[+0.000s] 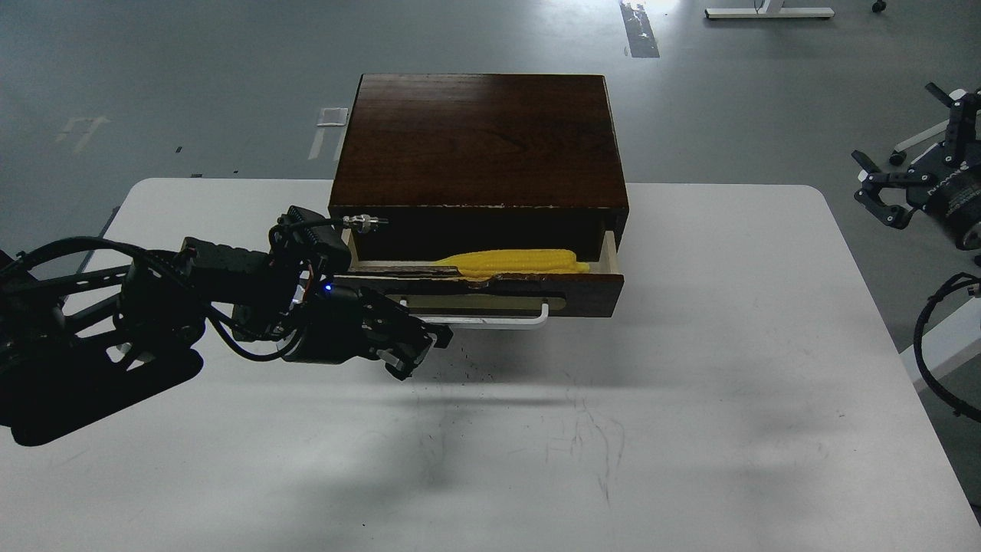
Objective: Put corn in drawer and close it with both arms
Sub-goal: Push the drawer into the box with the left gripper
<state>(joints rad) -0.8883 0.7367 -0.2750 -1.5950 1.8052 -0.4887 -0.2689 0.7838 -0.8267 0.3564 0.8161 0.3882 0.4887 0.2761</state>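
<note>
The yellow corn (517,262) lies inside the drawer (590,293), which stands a little way out of the dark wooden cabinet (479,138). My left gripper (421,351) sits low in front of the drawer's left half, at the left end of the white bar handle (498,322). Its fingers are closed and hold nothing. I cannot tell whether it touches the handle. My right gripper (877,192) hangs off the table's right edge, far from the drawer, open and empty.
The cabinet stands at the back middle of the white table (690,429). My left arm (153,307) lies over the table's left side. A silver connector (366,222) on it sits by the cabinet's left front corner.
</note>
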